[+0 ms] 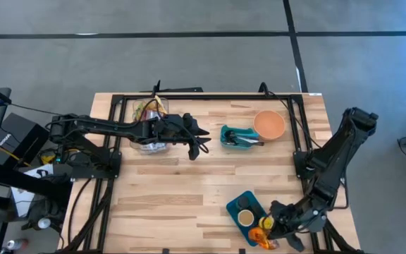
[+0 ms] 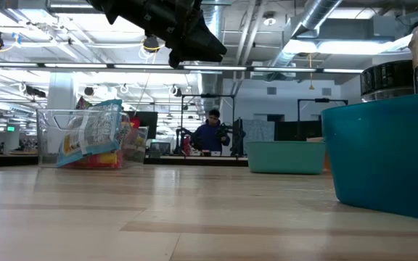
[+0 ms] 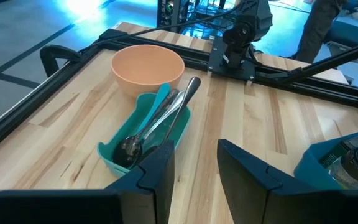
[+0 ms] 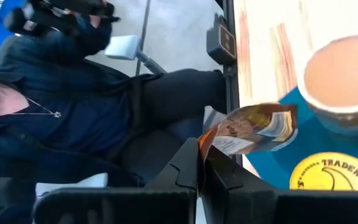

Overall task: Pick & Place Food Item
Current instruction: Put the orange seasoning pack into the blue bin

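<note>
Grey floor (image 1: 189,56) with dark lines; ceiling ducts (image 2: 318,18) and strip lights (image 2: 122,67) overhead.

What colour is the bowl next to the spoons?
The bowl is peach-orange; the left wrist view shows it best.

My overhead feed is evenly lit and soft, the pale wooden slatted tabletop (image 1: 189,183) bright, with only faint shadows under the dark left pincer (image 1: 201,141). From table height the long ceiling strip lights (image 2: 281,69) glare white above that pincer, and the big teal plastic bin (image 2: 387,156) nearest the lens is out of focus. Ahead of the left pincer, cold blue glare washes the floor beyond the round peach plastic bowl (image 3: 148,65). Past the right pincer (image 4: 201,165), the tabletop is blown out white and the crinkled orange foil snack packet (image 4: 253,127) looks smeared.
</note>
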Robot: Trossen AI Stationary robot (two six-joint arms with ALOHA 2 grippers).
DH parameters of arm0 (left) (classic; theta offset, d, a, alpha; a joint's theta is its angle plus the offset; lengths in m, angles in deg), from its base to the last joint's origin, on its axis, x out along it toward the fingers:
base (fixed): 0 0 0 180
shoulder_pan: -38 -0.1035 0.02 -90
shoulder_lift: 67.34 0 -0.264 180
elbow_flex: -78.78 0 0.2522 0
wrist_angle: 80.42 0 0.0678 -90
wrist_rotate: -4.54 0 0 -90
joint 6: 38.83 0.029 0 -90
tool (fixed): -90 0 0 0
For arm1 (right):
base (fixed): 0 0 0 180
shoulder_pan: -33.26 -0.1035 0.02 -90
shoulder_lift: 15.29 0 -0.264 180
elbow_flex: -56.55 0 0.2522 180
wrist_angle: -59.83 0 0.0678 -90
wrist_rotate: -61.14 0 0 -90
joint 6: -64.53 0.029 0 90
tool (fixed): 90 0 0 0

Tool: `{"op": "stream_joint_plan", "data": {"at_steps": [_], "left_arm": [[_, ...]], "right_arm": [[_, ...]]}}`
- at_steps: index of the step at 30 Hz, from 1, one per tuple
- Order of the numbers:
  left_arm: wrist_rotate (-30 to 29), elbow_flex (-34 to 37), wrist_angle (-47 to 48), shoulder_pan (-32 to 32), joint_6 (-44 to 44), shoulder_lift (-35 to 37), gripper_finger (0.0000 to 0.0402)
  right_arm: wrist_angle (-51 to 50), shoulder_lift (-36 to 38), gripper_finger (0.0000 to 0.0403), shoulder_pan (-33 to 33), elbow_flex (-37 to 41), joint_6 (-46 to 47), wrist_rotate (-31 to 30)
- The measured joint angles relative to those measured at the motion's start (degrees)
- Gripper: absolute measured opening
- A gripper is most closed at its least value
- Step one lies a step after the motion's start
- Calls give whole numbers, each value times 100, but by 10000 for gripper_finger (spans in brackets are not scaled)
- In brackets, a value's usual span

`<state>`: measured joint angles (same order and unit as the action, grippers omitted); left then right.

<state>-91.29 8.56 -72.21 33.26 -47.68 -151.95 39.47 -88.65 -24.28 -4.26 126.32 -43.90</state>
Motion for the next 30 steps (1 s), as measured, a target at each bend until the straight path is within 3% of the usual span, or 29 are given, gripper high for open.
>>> {"op": "stream_joint_plan", "data": {"at_steps": [16, 30], "left_arm": [[-12, 0, -2, 0, -1, 0, 114], [-12, 0, 1, 0, -1, 0, 114]], "right_arm": [[478, -657, 0, 160, 0, 536, 3], [376, -645, 0, 236, 0, 917, 5]]}}
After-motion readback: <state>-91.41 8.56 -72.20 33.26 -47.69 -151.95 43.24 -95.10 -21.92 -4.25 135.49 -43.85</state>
